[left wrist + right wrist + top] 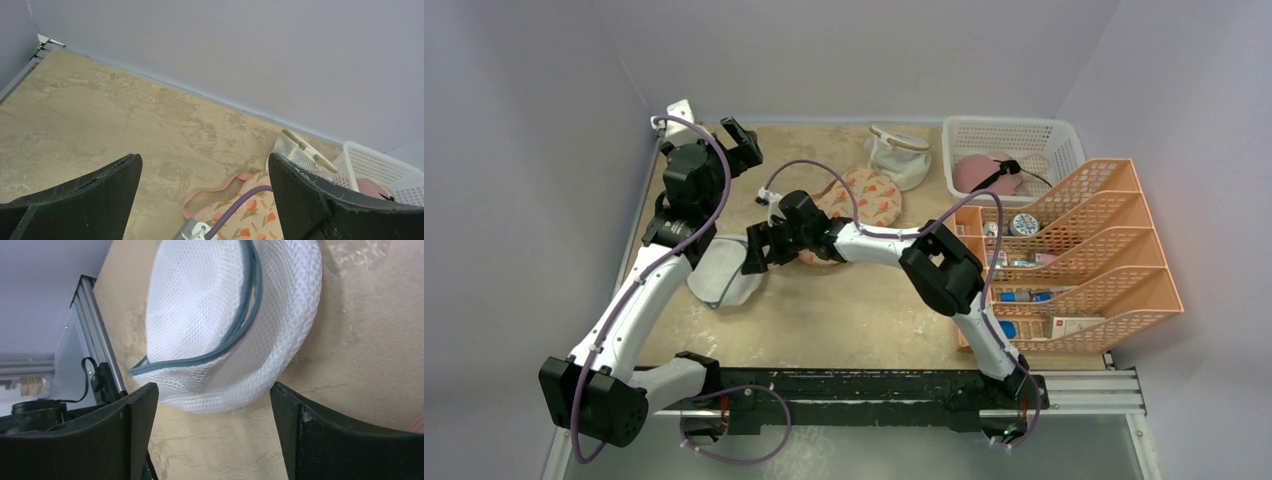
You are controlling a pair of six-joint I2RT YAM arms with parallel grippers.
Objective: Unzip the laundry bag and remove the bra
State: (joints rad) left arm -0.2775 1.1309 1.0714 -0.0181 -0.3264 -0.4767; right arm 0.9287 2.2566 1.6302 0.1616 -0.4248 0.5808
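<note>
A peach thing with orange-red leaf shapes lies flat at mid-back of the table, its near end under my right arm. In the left wrist view the peach thing [255,215] shows a pink band [210,197] looping from its edge. The bra is hidden. My left gripper [742,146] is open and empty, raised at the back left, left of the peach thing; it also shows in the left wrist view [204,165]. My right gripper [757,252] is open and empty, low over the table left of the peach thing, its jaws [214,392] pointing at the laundry bag, a round white mesh pouch.
The round white mesh pouch [724,277] with dark trim [235,335] lies front left. A white mesh cup-shaped pouch [899,152] sits behind the peach thing. A white basket [1064,140] holds a pink rounded thing [979,172]. An orange file rack [1114,270] stands at the right.
</note>
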